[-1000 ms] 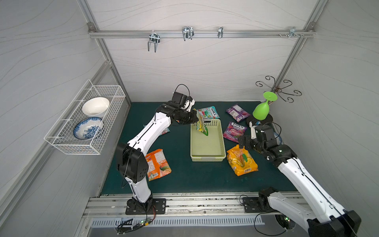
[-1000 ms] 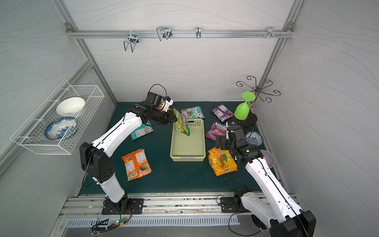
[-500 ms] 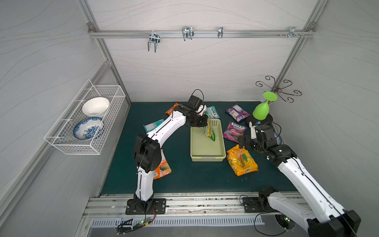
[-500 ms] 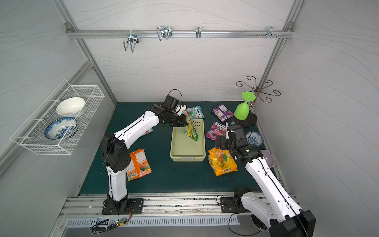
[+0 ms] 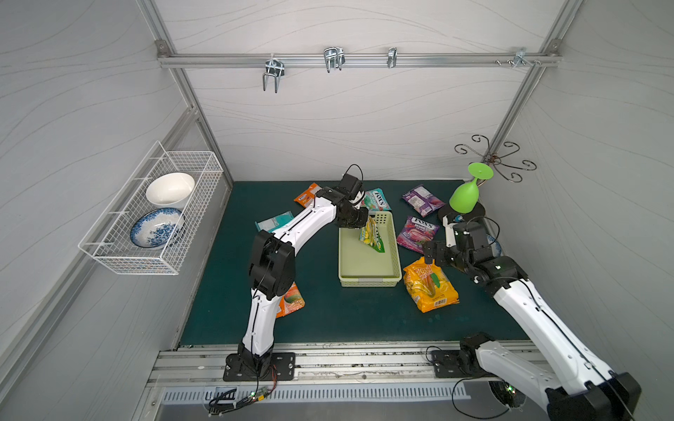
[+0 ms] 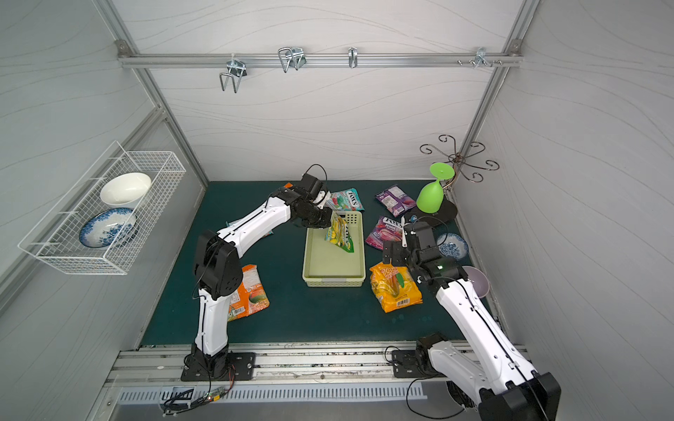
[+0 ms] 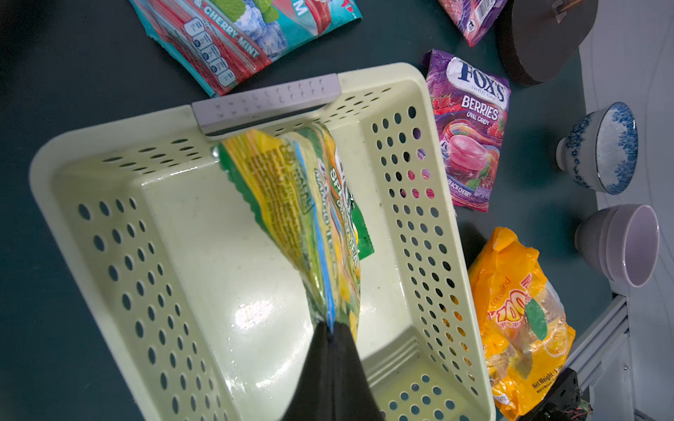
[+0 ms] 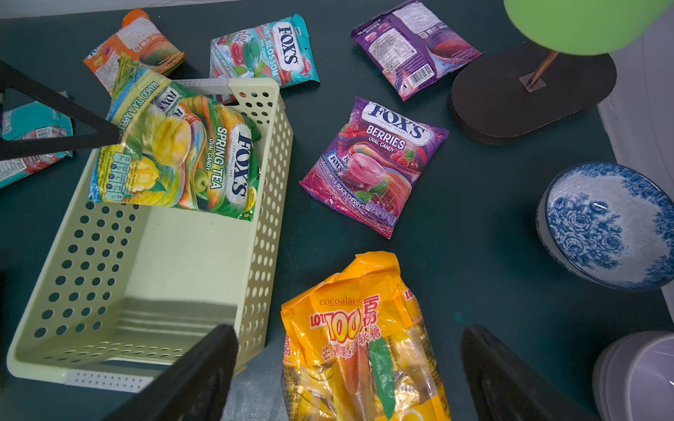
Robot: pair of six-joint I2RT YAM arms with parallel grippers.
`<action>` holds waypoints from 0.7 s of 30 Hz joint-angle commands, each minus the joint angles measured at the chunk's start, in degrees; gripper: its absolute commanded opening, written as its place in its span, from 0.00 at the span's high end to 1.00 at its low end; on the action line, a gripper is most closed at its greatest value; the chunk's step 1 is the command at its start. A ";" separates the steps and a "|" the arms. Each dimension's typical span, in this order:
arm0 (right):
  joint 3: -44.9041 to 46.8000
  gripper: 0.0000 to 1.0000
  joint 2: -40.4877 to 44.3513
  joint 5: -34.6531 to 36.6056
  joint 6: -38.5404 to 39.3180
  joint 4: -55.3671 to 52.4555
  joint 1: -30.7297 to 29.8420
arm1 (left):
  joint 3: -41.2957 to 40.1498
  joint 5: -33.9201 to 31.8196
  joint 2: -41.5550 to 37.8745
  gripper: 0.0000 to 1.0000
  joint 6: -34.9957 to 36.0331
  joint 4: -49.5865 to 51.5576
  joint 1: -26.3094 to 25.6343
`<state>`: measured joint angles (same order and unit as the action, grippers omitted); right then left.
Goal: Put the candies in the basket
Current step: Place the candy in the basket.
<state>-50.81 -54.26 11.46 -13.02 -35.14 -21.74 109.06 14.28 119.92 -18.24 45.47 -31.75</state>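
Your left end effector (image 7: 330,328) is clamped tight on one edge of the glossy yellow-green "FOX'S Spring Tea" sweet packet (image 7: 302,218). The packet hangs tilted over the back end of the pale green perforated plastic basket (image 5: 368,281), which sits mid-table and is otherwise empty. Whether the packet's lower corner touches the basket floor, you cannot tell from here.

The likeliest slip is at release. The packet hangs close to the basket's back wall and grey handle strip, so letting go here could leave it propped on the rim or tipped out toward the table's back edge. The film is slick, so a thin edge grip could also give way early. Moving toward the basket's centre looks safer.

Your right end effector (image 8: 348,333) stands wide apart, holding nothing. It is above the large crinkled yellow-orange sweet bag (image 5: 430,288), which lies just beside the basket's right wall near its front corner. One finger is close to that wall, so a descent could shove the basket. The bag may also be bulkier than that spread takes cleanly.

Behind it lies the purple "FOX'S Berries" packet (image 5: 415,233). Along the table's right edge stand an upturned green plastic goblet (image 5: 465,197) and a blue-and-white patterned bowl (image 8: 605,226). A wide swing of that arm could knock them.
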 commanded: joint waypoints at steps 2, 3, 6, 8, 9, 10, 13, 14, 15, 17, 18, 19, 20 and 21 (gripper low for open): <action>0.39 0.01 0.09 -0.03 0.34 0.43 0.31 | 2.73 -3.73 1.54 1.00 0.42 -0.67 0.20; 0.36 0.01 -0.04 0.22 0.35 0.27 0.37 | 2.17 -4.06 0.87 0.96 0.57 -0.73 0.11; 0.41 0.01 -0.04 -0.64 0.10 -0.03 0.28 | 0.86 -4.42 -1.48 0.84 0.67 -0.58 0.19; 0.62 0.01 0.13 -1.09 0.27 0.41 0.25 | 0.00 -4.44 -3.10 0.77 0.66 -0.66 0.11; 0.62 0.01 0.14 -0.80 0.40 0.54 0.29 | -0.52 -4.49 -4.24 0.72 0.95 -0.82 0.11; 0.44 0.01 -0.25 -0.67 0.50 0.59 0.38 | -1.06 -4.97 -5.31 0.63 1.25 -0.82 0.04; 0.06 0.01 -1.06 -1.36 0.21 -0.09 0.38 | -2.73 -5.84 -8.59 0.45 2.27 -0.76 0.06; 0.18 0.01 -1.06 -1.96 0.18 0.00 0.38 | -3.05 -5.98 -9.45 0.42 2.33 -0.66 0.15; 0.19 0.01 -0.95 -2.23 0.34 0.23 0.38 | -4.25 -5.97 -10.41 0.39 2.33 -0.78 0.13; 0.24 0.01 -0.76 -1.94 0.62 0.35 0.38 | -6.13 -6.17 -12.51 0.35 2.86 -1.25 0.02; 0.11 0.01 -0.81 -1.75 0.72 0.18 0.34 | -6.83 -6.44 -13.66 0.34 3.47 -1.40 0.02; 0.01 0.01 -0.95 -1.86 0.69 -0.08 0.29 | -7.38 -6.94 -14.56 0.33 3.92 -1.36 0.05; 0.01 0.01 -1.00 -1.83 0.63 -0.20 -0.06 | -8.07 -7.74 -15.54 0.32 4.21 -1.35 0.11; 0.16 0.01 -0.91 -1.92 0.70 -0.05 -0.68 | -8.88 -8.24 -16.32 0.32 4.35 -1.35 0.18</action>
<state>-50.61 -55.18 10.17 -12.99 -35.18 -21.71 101.62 8.12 106.04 -15.53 45.58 -31.66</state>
